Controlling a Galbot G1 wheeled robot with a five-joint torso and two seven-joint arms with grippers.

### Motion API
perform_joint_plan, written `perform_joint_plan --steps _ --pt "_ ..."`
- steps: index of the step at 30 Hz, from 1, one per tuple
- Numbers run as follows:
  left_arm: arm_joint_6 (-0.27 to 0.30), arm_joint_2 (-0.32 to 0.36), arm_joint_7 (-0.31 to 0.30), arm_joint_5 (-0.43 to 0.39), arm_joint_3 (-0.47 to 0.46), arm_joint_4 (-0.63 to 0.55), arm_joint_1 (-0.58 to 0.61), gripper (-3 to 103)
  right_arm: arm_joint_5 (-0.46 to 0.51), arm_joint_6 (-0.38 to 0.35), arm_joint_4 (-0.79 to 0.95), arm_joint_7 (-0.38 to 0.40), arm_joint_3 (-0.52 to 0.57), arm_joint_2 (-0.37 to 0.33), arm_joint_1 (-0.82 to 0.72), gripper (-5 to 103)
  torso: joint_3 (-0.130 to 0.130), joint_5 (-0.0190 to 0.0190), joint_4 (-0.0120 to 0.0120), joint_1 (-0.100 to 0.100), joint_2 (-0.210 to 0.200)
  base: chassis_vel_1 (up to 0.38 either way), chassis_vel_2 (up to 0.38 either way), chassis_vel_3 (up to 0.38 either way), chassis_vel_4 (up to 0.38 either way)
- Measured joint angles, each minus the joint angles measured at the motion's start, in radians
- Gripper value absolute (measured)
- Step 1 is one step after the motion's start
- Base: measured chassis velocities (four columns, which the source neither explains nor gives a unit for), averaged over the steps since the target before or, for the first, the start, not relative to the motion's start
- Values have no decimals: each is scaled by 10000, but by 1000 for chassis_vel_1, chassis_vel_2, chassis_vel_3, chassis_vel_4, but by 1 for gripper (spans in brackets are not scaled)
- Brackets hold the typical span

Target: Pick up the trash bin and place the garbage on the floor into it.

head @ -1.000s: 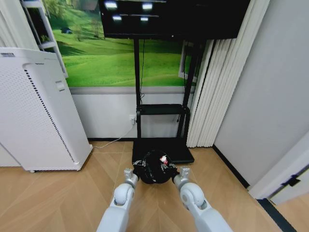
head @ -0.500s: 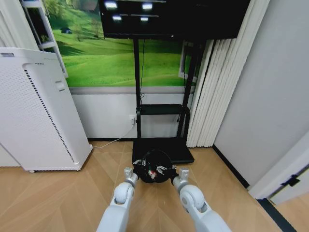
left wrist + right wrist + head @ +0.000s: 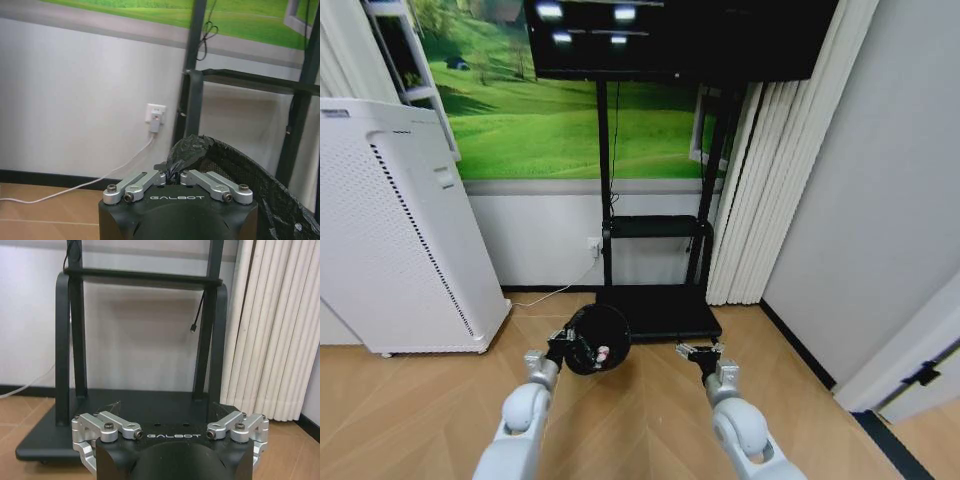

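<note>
Herringbone tan parquet floor (image 3: 420, 400) lay below; small round black plastic trash bin (image 3: 597, 338) was pinched by the closed left gripper (image 3: 568, 346), at nine o'clock from the wide-open, empty right gripper (image 3: 700, 352).

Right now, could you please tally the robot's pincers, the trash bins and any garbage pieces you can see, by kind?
Pincers: 2 (left pincer shut on the bin's rim, right pincer open, holding nothing)
Small round black plastic trash bin: 1
Garbage: 1 red-and-white wrapper visible inside the bin
Total: 4
</note>
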Motion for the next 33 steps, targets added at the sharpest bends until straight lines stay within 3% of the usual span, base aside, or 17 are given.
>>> perform_joint_plan --steps 5,33 --pt "1 68 16 -23 -225 -299 356 7 -379 228 -200 -19 -46 136 -185 100 1 -2 -1 0 0 0 0 0 0" --pt "68 81 -70 20 -392 -413 371 7 -441 753 -293 100 -39 87 -266 100 1 0 -1 0 0 0 0 0 0"
